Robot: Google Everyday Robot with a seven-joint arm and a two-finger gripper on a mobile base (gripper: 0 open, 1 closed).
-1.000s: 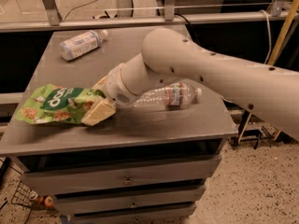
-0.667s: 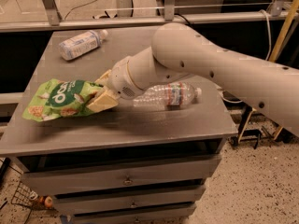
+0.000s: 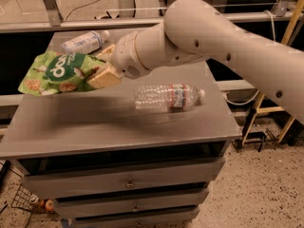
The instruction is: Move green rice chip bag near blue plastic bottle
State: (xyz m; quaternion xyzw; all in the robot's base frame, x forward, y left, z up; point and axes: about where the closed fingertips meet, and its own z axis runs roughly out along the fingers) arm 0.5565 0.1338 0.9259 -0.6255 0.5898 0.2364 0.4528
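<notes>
My gripper (image 3: pixel 103 66) is shut on the right end of the green rice chip bag (image 3: pixel 57 73) and holds it in the air above the left part of the grey table (image 3: pixel 114 122). The bag is bright green with a white logo and pictures of chips. The blue plastic bottle (image 3: pixel 84 42) lies on its side at the table's far left, just behind and above the bag. My arm (image 3: pixel 209 37) reaches in from the right.
A longer clear ribbed bottle (image 3: pixel 168 96) with a red-marked label lies on its side near the middle of the table, right of the bag. The table has drawers (image 3: pixel 128 184) below. A metal rail (image 3: pixel 142 20) runs behind the table.
The gripper has lifted the green bag off the table's front left and carried it up and toward the far left, closer to the blue bottle. The bottles have not moved.
</notes>
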